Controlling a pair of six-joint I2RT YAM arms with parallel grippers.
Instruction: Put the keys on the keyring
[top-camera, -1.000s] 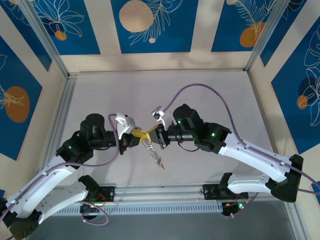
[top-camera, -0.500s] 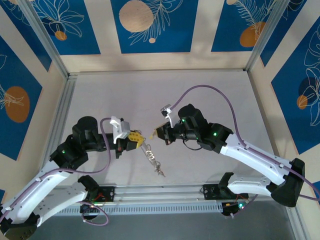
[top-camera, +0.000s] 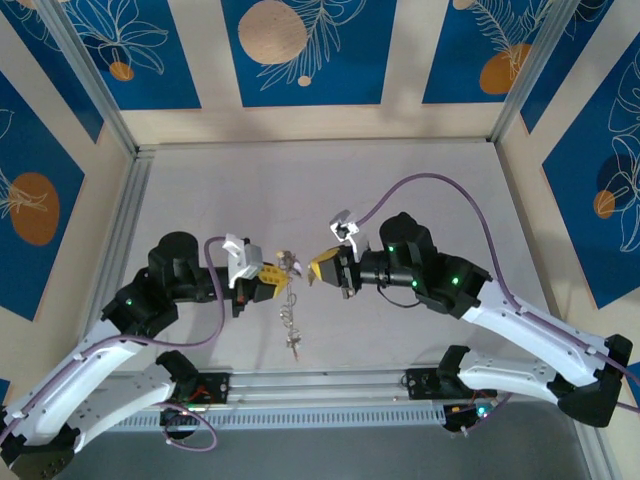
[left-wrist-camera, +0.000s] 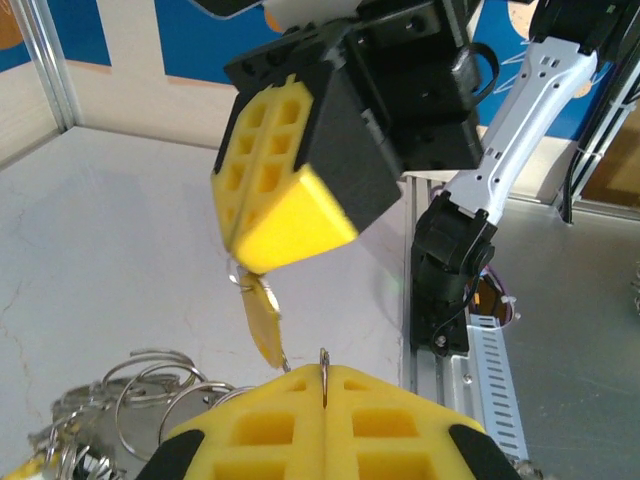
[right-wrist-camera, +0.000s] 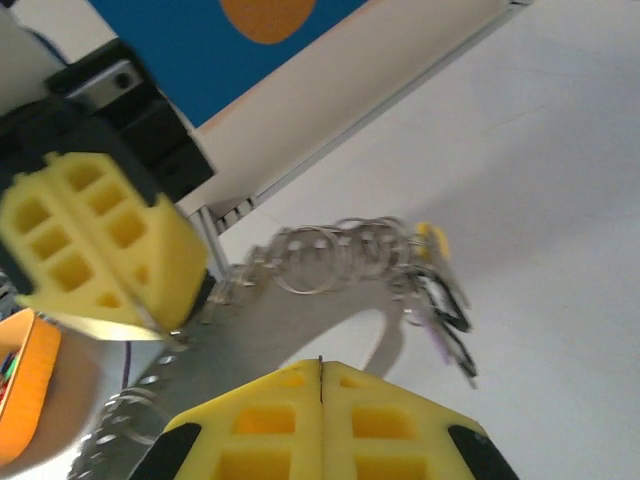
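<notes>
- We see the left tool (left-wrist-camera: 325, 385) clenched on a thin wire, likely the keyring (left-wrist-camera: 323, 362). The right tool (left-wrist-camera: 270, 235) is clenched on a small key (left-wrist-camera: 263, 322), which hangs just beside that wire, above the counter (top-camera: 400, 200).
- We judge both light, stiff and slippery, so the key's flat head is the best place to pinch.
- A dangling ring chain (right-wrist-camera: 335, 248) carrying tagged keys (right-wrist-camera: 440, 290) could swing and snag.

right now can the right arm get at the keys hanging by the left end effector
Probably yes: the keys dangle close to the right end effector with nothing between them, though its jaws are already shut on a small key.
</notes>
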